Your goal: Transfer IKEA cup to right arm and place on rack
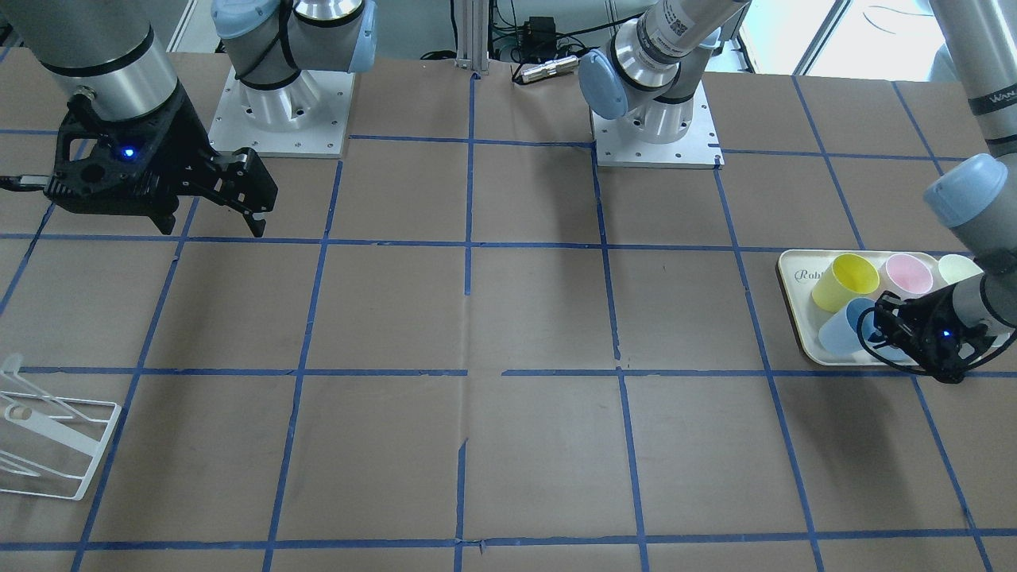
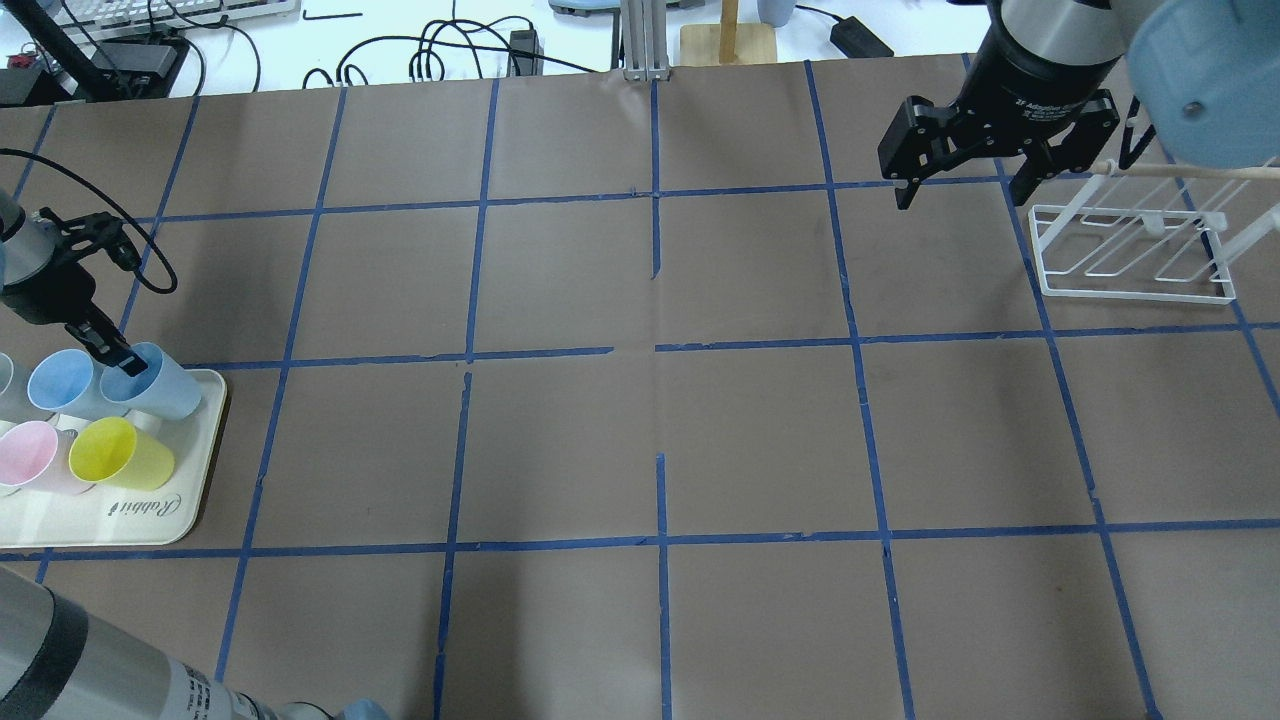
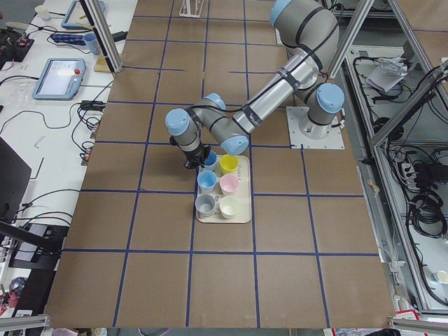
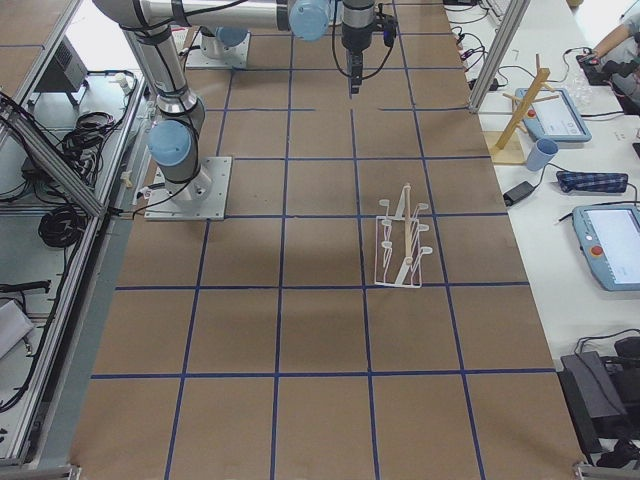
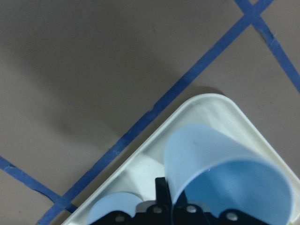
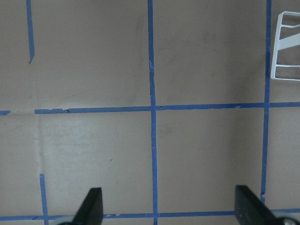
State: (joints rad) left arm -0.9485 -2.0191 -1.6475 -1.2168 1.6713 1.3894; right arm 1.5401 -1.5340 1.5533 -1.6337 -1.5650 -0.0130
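The IKEA cup (image 2: 160, 388) is pale blue and stands at the far corner of the cream tray (image 2: 130, 512); it also shows in the front view (image 1: 841, 332) and fills the left wrist view (image 5: 220, 159). My left gripper (image 2: 125, 360) straddles its rim, one finger inside and one outside, shut on the wall. A second pale blue cup (image 2: 58, 380) stands beside it. My right gripper (image 2: 963, 190) hangs open and empty above the table, just left of the white wire rack (image 2: 1130, 297). The right wrist view shows its fingertips (image 6: 93, 206) wide apart and a corner of the rack (image 6: 274, 47).
A yellow cup (image 2: 120, 455) and a pink cup (image 2: 30, 455) also stand on the tray, with more cups at the view's edge. A wooden stick (image 2: 1180, 172) juts over the rack. Brown paper with blue tape lines covers the table (image 2: 660, 420).
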